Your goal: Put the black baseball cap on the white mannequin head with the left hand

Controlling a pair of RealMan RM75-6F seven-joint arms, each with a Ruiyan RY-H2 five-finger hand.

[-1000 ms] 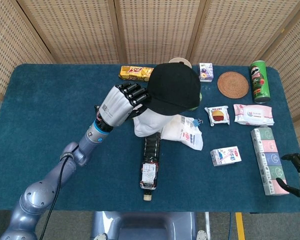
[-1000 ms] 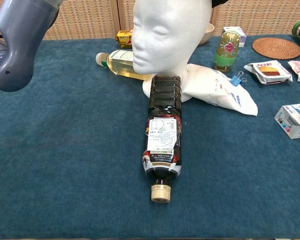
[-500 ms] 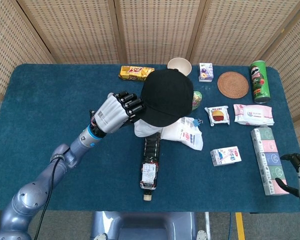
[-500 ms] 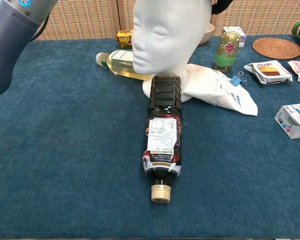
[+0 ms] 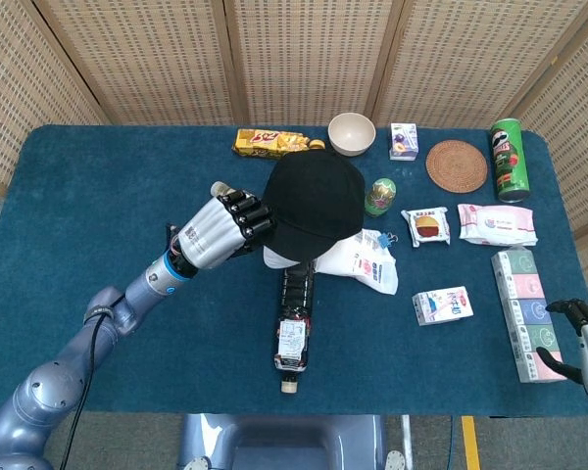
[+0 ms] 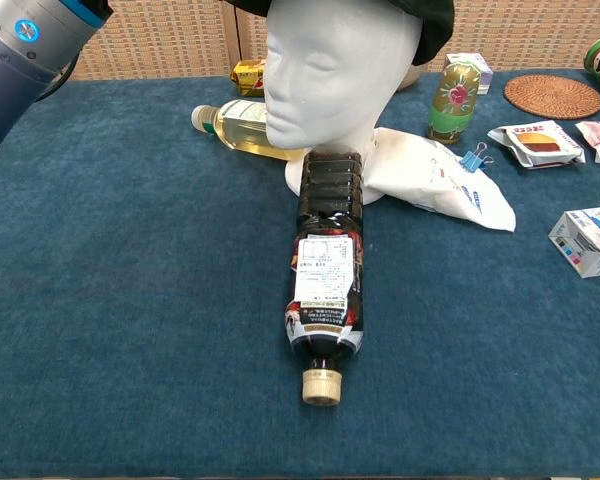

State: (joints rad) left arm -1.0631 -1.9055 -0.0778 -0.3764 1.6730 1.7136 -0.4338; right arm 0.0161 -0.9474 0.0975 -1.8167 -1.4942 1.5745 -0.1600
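On blue table (image 5: 98, 186) | wicker wall panels (image 5: 294, 59) behind; left hand (image 5: 216, 227) grips cap (image 5: 314, 201)

Bright, even light; soft shadows, both views sharp, no glare.

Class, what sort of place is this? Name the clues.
Probably a robot test setup: a blue-covered table, woven partition screens behind it, and assorted groceries around a white mannequin head.

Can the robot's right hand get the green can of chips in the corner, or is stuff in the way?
Probably yes. The right hand is open and holds nothing at the table's near right edge. The green can lies at the far right corner, with only low flat packets and a long box between. Reach itself is uncertain.
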